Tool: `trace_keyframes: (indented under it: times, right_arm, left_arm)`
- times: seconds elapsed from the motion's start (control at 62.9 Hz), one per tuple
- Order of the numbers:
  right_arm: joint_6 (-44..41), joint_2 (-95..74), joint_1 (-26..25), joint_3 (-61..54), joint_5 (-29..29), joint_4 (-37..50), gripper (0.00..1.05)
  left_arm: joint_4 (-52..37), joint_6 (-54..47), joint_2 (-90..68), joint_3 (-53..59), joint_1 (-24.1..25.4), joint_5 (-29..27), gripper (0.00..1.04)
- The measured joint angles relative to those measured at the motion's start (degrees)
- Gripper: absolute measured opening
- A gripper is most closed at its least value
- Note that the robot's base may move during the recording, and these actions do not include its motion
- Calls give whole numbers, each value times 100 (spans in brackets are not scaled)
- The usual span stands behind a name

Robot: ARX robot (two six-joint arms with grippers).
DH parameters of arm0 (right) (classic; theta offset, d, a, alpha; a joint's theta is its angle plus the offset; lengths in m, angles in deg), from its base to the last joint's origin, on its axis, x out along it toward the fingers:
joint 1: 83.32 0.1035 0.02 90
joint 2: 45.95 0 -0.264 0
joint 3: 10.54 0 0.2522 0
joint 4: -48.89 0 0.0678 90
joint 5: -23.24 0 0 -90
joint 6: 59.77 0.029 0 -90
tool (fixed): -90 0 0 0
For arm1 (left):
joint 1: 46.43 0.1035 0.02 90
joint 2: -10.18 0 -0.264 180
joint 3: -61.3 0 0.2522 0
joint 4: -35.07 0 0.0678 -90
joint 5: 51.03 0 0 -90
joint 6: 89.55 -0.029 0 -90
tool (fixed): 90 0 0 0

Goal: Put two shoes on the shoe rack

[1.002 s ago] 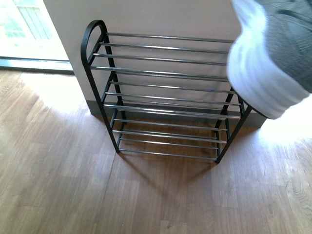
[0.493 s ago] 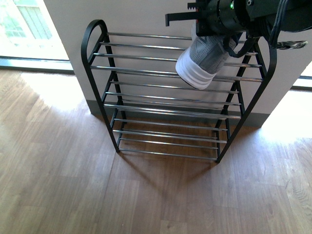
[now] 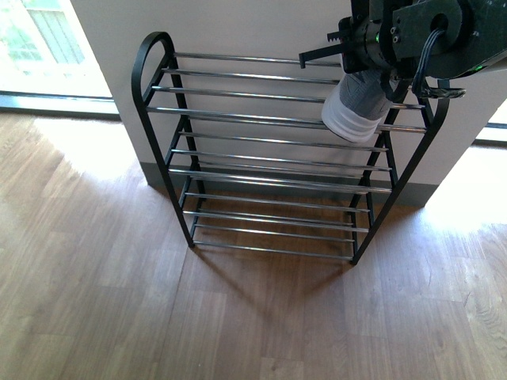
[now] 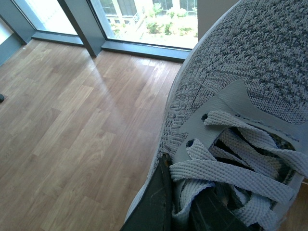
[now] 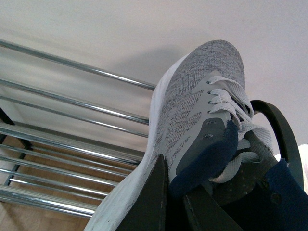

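My right gripper [image 3: 372, 67] is shut on a grey knit sneaker [image 3: 355, 107] with a thick white sole, held toe-up over the right end of the shoe rack's [image 3: 261, 119] upper bars. In the right wrist view that sneaker [image 5: 192, 120] lies against the chrome bars, its side pinched between the dark fingers [image 5: 154, 202]. The left gripper [image 4: 180, 211] is shut on the second grey sneaker [image 4: 250, 72], clamping it at the laces above the wood floor. That arm and shoe are outside the front view.
The rack stands against a pale wall [image 3: 238, 24] on a wood floor [image 3: 158, 317]. A bright glass door [image 3: 40, 47] lies at the far left. Windows [image 4: 144, 14] with dark frames run along the floor's edge in the left wrist view.
The right arm has carried its sneaker from close to the camera out to the rack, then further right and a little down over the upper bars.
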Motion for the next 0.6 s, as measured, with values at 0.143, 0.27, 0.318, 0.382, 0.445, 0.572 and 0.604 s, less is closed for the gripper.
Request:
trace_keyframes:
  times: [0.143, 0.27, 0.318, 0.382, 0.445, 0.572, 0.604]
  right_arm:
    - [-4, -208, -42, 168, -22, -162, 1]
    - [-7, -317, -74, 308, -20, -214, 1]
    - [-9, -350, -79, 369, -2, -214, 1]
    - [-61, -437, -105, 457, 44, -184, 1]
    - [-168, -498, -114, 487, 105, -101, 1]
    - [-785, -627, -116, 483, 302, 455, 1]
    - [-953, -662, -118, 463, 308, 643, 1]
  left_arm:
    - [0, 0, 0, 0, 0, 0, 2]
    - [0, 2, 0, 0, 0, 0, 2]
    - [0, 2, 0, 0, 0, 0, 2]
    - [0, 0, 0, 0, 0, 0, 2]
    - [0, 2, 0, 0, 0, 0, 2]
    - [0, 0, 0, 0, 0, 0, 2]
    - [0, 2, 0, 0, 0, 0, 2]
